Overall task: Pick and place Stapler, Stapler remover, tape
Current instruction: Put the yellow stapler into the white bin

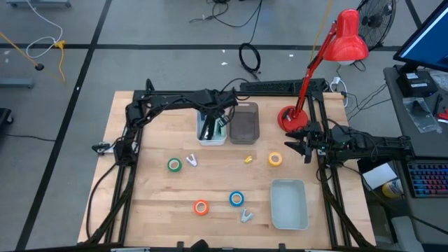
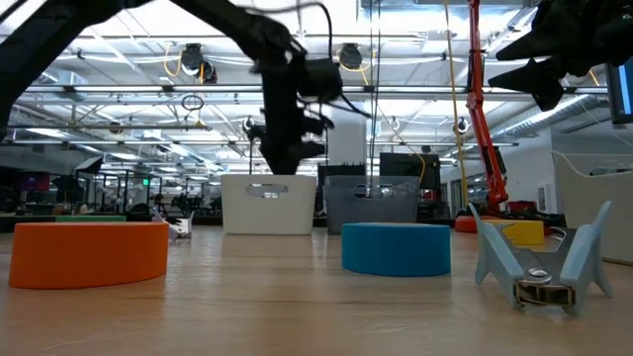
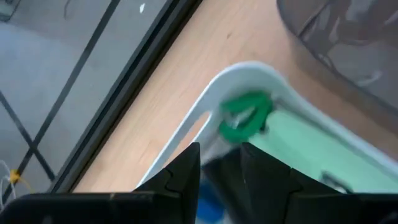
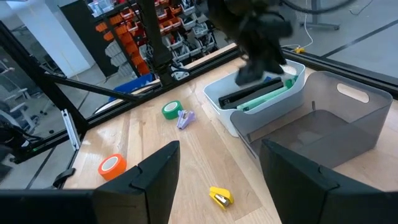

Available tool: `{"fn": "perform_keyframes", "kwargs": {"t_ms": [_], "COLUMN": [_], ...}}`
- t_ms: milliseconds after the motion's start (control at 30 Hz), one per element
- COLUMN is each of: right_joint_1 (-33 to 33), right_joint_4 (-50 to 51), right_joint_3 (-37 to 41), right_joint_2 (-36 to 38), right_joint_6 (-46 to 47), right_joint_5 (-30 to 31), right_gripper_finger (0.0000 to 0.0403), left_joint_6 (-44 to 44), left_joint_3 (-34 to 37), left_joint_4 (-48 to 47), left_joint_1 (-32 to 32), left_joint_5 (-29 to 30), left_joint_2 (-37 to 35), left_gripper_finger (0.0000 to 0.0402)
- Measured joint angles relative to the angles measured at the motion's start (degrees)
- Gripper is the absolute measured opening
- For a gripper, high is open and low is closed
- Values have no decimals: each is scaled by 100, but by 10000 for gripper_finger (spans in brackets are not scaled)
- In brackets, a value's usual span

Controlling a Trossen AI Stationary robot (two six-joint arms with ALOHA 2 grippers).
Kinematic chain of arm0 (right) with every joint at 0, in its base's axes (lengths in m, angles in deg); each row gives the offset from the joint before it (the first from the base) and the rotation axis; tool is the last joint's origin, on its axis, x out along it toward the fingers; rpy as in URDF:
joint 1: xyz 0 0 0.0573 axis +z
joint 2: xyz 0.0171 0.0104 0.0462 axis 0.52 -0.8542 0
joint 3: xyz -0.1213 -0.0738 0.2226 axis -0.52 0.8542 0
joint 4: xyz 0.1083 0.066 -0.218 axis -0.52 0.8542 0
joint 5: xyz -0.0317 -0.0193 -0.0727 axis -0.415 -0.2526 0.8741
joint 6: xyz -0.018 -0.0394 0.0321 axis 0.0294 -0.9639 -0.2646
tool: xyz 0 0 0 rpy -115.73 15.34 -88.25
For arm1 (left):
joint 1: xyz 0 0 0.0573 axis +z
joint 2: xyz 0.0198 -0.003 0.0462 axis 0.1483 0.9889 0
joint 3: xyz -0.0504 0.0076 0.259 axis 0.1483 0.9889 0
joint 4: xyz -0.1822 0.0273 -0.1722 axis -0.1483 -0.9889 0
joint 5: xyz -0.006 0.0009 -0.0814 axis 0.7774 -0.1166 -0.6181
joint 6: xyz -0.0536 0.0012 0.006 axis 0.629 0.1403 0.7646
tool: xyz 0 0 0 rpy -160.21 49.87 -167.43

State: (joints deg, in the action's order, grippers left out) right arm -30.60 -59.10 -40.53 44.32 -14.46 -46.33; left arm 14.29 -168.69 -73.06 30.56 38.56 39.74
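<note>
We see four tape rolls flat on the bench: green (image 1: 174,164), yellow (image 1: 275,159), orange (image 1: 201,206), blue (image 1: 236,199). A stapler (image 4: 258,94) lies in the white bin (image 1: 201,139).

Left gripper (image 1: 210,128) reached down into white bin (image 1: 212,139) at bench (image 1: 147,210) rear; grey bin (image 1: 244,123) just beside it. Right gripper (image 1: 297,143) hovered near yellow tape (image 1: 275,159), fingers spread. Green tape (image 1: 174,165), orange tape (image 1: 201,207), blue tape (image 1: 236,199) lay apart on bench. Pale tray (image 1: 289,204) sat front right. Red lamp (image 1: 329,59) stood at rear right.
</note>
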Motion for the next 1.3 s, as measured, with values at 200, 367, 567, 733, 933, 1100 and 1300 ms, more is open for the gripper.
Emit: {"fn": "perform_keyframes", "kwargs": {"t_ms": [200, 367, 567, 733, 933, 1100, 1300], "right_joint_1": [0, 0, 0, 0, 2, 1, 1], "right_joint_4": [-2, -4, -2, 2, 15, 31, 45], "right_joint_3": [1, -1, 0, -1, 0, 0, -1], "right_joint_2": [-1, 1, -1, -1, 0, 1, 1], "right_joint_6": [-13, -136, -170, -192, -166, -170, -191], "right_joint_5": [4, 8, 1, 1, -27, -34, -32], "right_gripper_finger": [212, 212, 212, 212, 212, 212, 212], "left_joint_6": [462, 50, -459, -550, -618, -520, -417], "left_joint_3": [-182, -182, -180, -173, -169, -173, -165], "left_joint_4": [-597, -243, 930, 1741, 2000, 2137, 2339], "left_joint_1": [-265, -887, -1695, -2078, -2258, -2294, -2334], "left_joint_5": [-887, -2229, -2822, -2811, -2561, -2470, -2355], "left_joint_2": [-779, -1122, -931, -476, 136, 405, 668], "left_gripper_finger": [120, 120, 120, 120, 120, 120, 153]}}
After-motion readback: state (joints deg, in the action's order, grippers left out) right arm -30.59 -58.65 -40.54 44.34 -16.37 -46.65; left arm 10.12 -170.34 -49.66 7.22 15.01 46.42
